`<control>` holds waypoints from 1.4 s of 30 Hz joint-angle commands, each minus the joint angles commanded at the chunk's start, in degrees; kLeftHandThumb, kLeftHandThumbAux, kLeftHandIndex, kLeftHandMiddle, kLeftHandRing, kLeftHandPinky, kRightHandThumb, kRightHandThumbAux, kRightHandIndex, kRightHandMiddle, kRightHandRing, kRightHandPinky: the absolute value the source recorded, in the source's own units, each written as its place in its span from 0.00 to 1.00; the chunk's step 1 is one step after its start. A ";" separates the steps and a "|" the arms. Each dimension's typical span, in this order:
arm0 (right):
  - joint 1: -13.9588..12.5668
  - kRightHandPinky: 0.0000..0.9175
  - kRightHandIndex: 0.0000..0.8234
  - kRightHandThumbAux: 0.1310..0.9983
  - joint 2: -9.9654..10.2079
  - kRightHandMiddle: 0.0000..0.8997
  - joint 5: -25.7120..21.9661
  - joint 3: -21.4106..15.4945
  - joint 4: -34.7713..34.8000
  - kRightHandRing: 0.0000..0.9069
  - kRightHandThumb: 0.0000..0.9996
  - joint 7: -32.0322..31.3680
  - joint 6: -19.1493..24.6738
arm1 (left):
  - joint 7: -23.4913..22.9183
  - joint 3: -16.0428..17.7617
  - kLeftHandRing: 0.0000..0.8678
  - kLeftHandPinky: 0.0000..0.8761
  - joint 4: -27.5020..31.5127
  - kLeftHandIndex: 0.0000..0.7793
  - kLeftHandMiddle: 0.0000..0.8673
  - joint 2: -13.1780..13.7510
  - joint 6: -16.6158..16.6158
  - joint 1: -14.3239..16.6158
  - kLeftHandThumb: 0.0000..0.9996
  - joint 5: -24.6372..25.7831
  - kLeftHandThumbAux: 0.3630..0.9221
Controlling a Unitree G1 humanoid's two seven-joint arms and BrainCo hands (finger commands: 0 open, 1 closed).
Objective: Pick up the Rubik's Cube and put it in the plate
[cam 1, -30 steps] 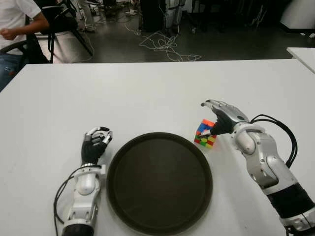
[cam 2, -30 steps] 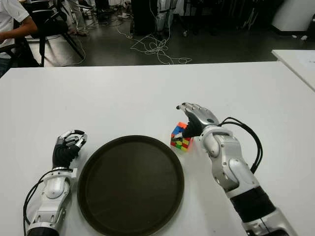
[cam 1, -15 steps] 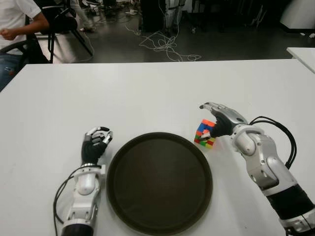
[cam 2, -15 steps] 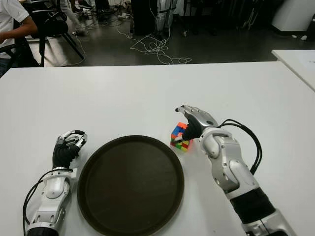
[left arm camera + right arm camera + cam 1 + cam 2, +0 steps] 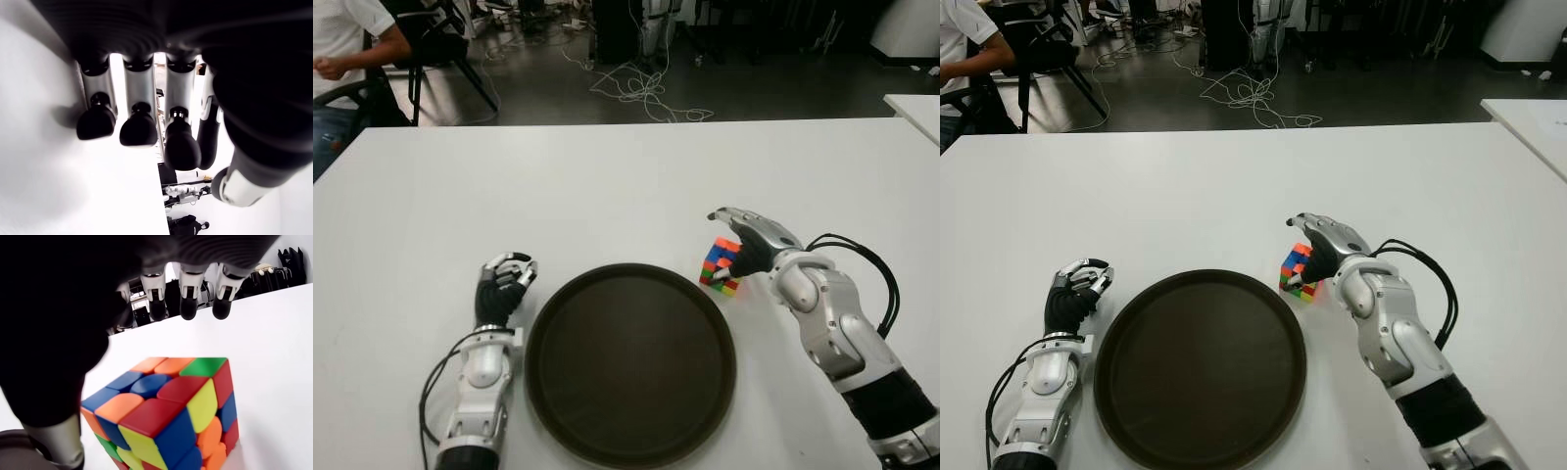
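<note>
The right hand (image 5: 750, 241) reaches over the Rubik's Cube (image 5: 721, 265), which stands on the white table (image 5: 607, 186) just off the far right edge of the plate (image 5: 630, 362), close to its rim but outside it. In the right wrist view the fingers (image 5: 188, 301) are stretched out above and past the cube's far top edge, their dark tips hanging free over bare table with a clear gap between them and the cube; the thumb shows as a dark mass on the near side of the cube, and whether it touches the cube cannot be told. The fingers are thus spread wide around the cube and not closed on it. The cube sits a little turned, with one corner toward the palm, and its top face shows orange, blue, green and red tiles. From the head views the fingertips arch over the cube's far side while the palm and wrist lie behind it on the side away from the plate, with a black cable (image 5: 862, 257) looping off the forearm. The left hand (image 5: 501, 287) shows on the left of the plate, beside its rim; in its own wrist view its fingers (image 5: 138, 128) are curled inward with the rounded black tips bent toward the palm, and they hold nothing. The plate is dark, round and bare inside. Beyond the table's far edge a person (image 5: 347, 49) sits on a chair at the left.
</note>
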State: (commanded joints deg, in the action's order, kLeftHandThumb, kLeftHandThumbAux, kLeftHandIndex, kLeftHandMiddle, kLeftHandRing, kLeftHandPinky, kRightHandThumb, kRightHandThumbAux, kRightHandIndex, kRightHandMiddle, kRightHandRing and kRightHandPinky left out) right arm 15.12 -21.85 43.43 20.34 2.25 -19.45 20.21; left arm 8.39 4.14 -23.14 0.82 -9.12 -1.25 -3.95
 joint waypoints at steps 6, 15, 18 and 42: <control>-0.79 0.00 0.00 0.71 0.17 0.00 -0.70 -0.13 -0.34 0.00 0.00 0.99 -1.02 | -0.68 0.26 0.94 0.90 -0.54 0.57 0.93 0.00 -0.40 0.13 0.71 0.80 0.61; -0.84 0.00 0.00 0.69 -0.18 0.00 -0.09 0.74 -0.96 0.00 0.00 0.35 -1.11 | -1.20 0.99 0.94 0.90 -0.15 0.57 0.93 -0.75 -0.23 0.03 0.71 2.22 0.61; -0.81 0.01 0.00 0.68 -0.28 0.00 0.14 1.02 -0.99 0.00 0.00 0.09 -0.82 | -0.91 1.13 0.94 0.91 0.05 0.57 0.93 -1.02 -0.07 -0.01 0.71 2.26 0.61; -1.34 0.01 0.00 0.69 0.20 0.00 -0.36 1.22 -0.14 0.00 0.00 -1.92 1.38 | -0.47 1.23 0.94 0.91 -1.39 0.57 0.92 -0.59 -0.96 0.69 0.71 1.12 0.61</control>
State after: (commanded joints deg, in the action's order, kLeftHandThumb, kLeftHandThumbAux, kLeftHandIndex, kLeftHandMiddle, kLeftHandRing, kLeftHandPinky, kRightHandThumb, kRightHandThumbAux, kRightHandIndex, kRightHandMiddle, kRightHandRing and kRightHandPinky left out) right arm 13.78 -21.65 43.07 21.57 2.11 -21.38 21.59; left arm 7.92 5.36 -24.53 0.23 -10.08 -0.56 -2.84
